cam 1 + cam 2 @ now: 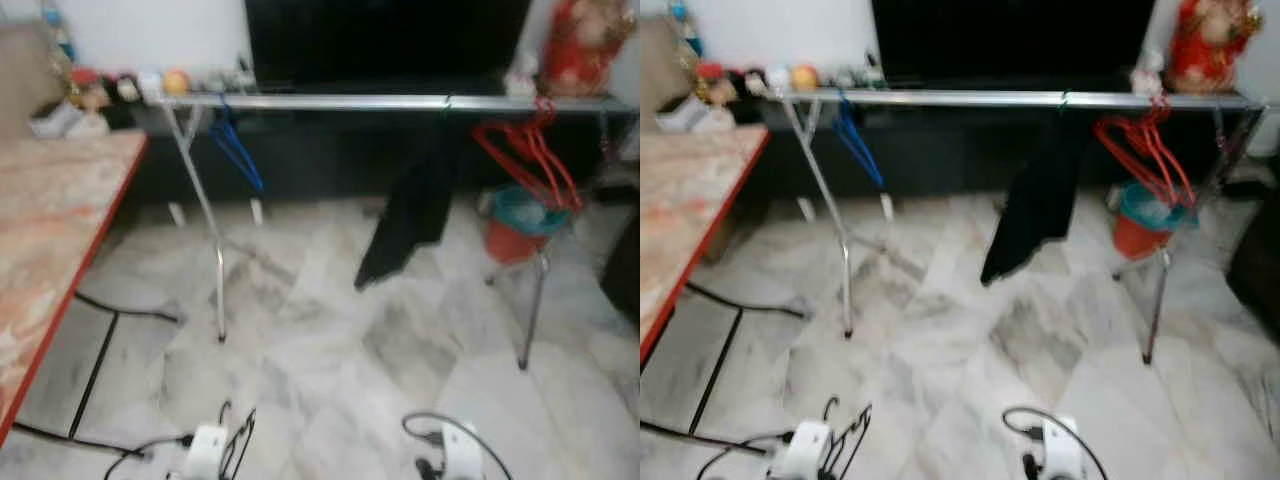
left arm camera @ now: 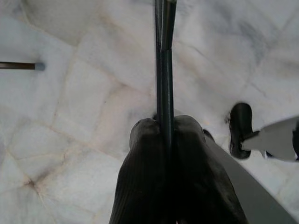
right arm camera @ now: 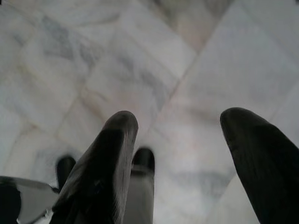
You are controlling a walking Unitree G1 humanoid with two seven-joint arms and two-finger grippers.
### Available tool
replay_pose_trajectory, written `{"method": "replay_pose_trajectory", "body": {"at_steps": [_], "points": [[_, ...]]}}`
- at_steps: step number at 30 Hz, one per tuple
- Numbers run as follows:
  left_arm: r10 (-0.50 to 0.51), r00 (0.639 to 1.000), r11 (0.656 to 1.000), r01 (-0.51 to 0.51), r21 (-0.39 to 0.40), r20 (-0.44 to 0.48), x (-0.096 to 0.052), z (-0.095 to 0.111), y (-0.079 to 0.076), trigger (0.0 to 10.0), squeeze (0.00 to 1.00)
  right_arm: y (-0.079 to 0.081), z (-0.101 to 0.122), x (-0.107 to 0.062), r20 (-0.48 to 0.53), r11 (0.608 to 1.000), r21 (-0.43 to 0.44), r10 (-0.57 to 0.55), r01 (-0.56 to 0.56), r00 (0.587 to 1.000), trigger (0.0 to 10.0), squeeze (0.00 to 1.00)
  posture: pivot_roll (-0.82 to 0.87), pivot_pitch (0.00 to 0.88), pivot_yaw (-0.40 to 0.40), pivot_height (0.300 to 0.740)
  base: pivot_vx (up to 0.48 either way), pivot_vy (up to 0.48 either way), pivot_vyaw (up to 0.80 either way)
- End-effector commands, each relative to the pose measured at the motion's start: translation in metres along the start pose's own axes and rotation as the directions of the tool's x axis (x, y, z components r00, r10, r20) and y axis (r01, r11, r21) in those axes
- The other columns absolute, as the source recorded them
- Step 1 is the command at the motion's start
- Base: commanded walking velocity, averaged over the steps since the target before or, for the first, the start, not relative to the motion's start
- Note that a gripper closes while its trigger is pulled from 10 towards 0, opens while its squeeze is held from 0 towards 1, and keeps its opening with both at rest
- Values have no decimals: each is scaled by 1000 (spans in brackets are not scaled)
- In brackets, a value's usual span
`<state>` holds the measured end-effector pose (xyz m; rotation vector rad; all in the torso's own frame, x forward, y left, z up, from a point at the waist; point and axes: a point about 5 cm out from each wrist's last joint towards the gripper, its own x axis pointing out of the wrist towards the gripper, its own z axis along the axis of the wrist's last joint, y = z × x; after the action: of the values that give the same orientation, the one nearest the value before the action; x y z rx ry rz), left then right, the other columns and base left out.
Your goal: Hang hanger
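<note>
A silver clothes rail [image 1: 350, 102] spans the room ahead of me on thin metal legs. On it hang a blue hanger [image 1: 238, 150] near the left end, a black garment [image 1: 410, 205] in the middle and several red hangers [image 1: 530, 150] at the right. My left gripper [image 2: 164, 123] is shut on a thin black wire hanger [image 2: 163, 56], held low over the marble floor. That black hanger [image 1: 238, 440] sticks up beside my left wrist in the left eye view. My right gripper [image 3: 180, 121] is open over the floor with nothing between its fingers.
A marble-topped table with a red edge [image 1: 50, 230] stands at my left. A dark TV [image 1: 385, 40] and small ornaments sit behind the rail. A red and teal bucket [image 1: 520, 225] stands under the rail's right end. The table's black metal legs rest on the floor.
</note>
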<state>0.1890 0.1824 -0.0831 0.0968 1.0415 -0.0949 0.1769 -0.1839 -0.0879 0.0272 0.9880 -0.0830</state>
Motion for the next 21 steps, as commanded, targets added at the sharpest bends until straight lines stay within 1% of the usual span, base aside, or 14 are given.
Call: {"method": "replay_pose_trajectory", "body": {"at_steps": [1, 21], "points": [[28, 999, 1000, -28, 6, -29, -2, -8, 11, 10000, 0, 12, -1, 1, -5, 1000, 21, 21, -21, 1000, 10000, 0, -14, 0, 4, 740, 322, 0, 0], [27, 999, 1000, -26, 6, -29, -2, -8, 11, 10000, 0, 11, 0, 0, 6, 999, 38, 9, -9, 1000, 10000, 0, -15, 0, 3, 740, 323, 0, 0]]}}
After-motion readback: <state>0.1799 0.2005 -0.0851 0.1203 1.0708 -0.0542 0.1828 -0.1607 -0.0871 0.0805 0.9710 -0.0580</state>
